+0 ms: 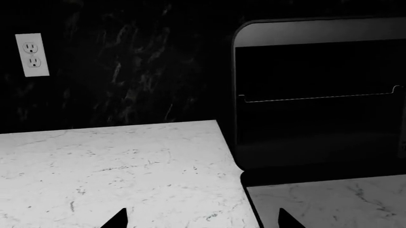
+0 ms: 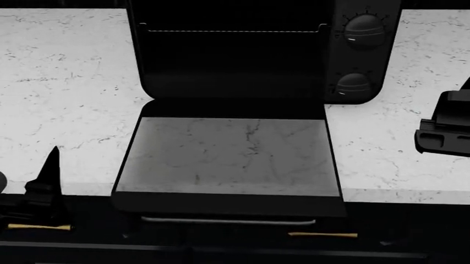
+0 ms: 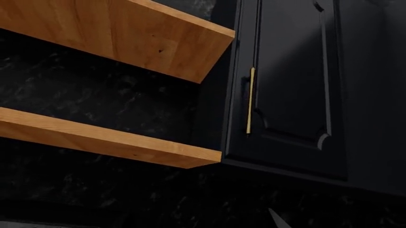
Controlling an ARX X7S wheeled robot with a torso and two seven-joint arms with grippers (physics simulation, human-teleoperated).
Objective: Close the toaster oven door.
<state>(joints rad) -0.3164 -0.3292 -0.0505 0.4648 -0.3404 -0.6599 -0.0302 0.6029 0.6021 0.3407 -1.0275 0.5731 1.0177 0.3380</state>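
Left gripper (image 2: 44,181): I see its fingers spread, grasping nothing, left of the door.
Right gripper (image 2: 444,129): beside the toaster oven (image 2: 235,49); I can't tell its state.
Door (image 2: 229,157): lying flat open on the counter (image 2: 59,82).

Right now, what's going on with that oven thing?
Left end effector and right end effector empty, clear of oven. Door fully down, flat. Nothing on it.

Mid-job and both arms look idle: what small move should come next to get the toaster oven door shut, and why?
Probably bring the left claw in under the silver bar handle at the front edge of the black-framed glass door. The door lies fully open and flat in front of the black boxy toaster oven, neither claw touches it, and the right claw sits off to the side.
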